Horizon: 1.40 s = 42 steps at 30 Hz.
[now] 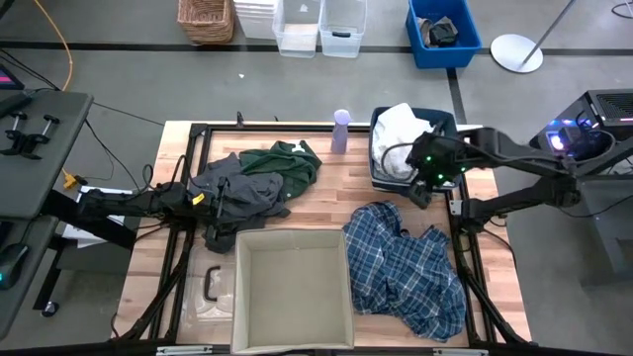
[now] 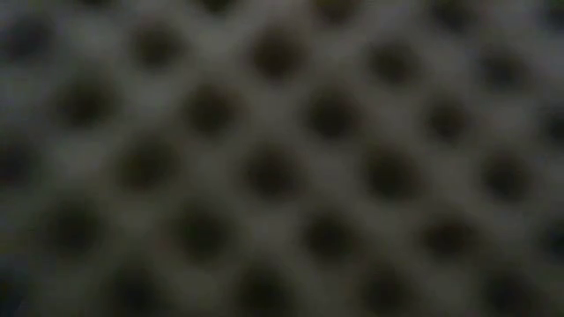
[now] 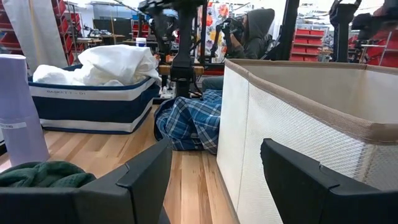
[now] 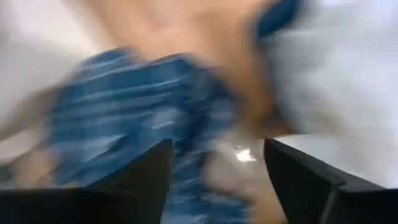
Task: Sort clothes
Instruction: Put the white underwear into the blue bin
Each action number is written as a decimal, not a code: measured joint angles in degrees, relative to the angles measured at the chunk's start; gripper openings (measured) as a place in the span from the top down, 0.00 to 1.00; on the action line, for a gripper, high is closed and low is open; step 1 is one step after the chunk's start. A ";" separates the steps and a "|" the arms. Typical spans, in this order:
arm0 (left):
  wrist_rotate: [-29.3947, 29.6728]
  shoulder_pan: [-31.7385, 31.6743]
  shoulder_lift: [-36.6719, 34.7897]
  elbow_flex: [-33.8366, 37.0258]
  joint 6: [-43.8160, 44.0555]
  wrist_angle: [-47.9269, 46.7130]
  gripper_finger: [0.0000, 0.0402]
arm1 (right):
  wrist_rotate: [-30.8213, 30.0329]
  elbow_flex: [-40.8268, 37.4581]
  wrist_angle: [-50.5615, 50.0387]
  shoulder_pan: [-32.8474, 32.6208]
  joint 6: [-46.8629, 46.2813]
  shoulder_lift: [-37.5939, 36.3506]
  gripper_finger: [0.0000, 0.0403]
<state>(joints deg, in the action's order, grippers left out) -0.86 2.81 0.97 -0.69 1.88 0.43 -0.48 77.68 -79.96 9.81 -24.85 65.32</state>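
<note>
Both arms are dark, built of slim black links and blocky joints. The right arm [image 1: 514,158] carries small green lights near its wrist, and a blue-violet glow comes from a separate box at the right edge. The left arm [image 1: 119,203] shows a yellow tag by its wrist. Its fingers [image 3: 146,180] are flat, matte black, angular plates.

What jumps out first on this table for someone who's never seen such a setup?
The blue plaid shirt sprawls over the table's near right part, beside the big beige box at the near edge. Behind it, white clothes heap in a dark blue bin, with the right gripper at the bin's near edge, fingers open. A grey and green pile lies left.
</note>
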 joint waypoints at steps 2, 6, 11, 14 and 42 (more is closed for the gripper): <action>0.01 0.00 0.00 0.00 -0.01 -0.01 0.42 | -8.18 -1.13 -0.86 0.65 -3.26 -0.02 0.50; 0.01 0.00 0.00 0.00 -0.01 -0.01 0.42 | -11.63 -4.71 0.59 5.21 -3.43 -0.07 0.85; 0.01 0.00 0.00 0.00 0.00 0.00 0.42 | -13.24 -13.68 11.33 13.47 -1.48 -0.04 0.95; 0.00 0.00 -0.01 0.00 -0.01 -0.01 0.42 | -16.17 -19.37 18.68 18.85 -0.80 0.55 0.99; 0.01 0.00 -0.02 0.00 0.00 0.00 0.42 | -18.17 -11.81 18.17 31.07 1.39 10.50 0.84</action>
<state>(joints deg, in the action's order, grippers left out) -0.86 2.81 0.95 -0.69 1.88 0.43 -18.65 65.87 -61.79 40.88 -23.45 75.82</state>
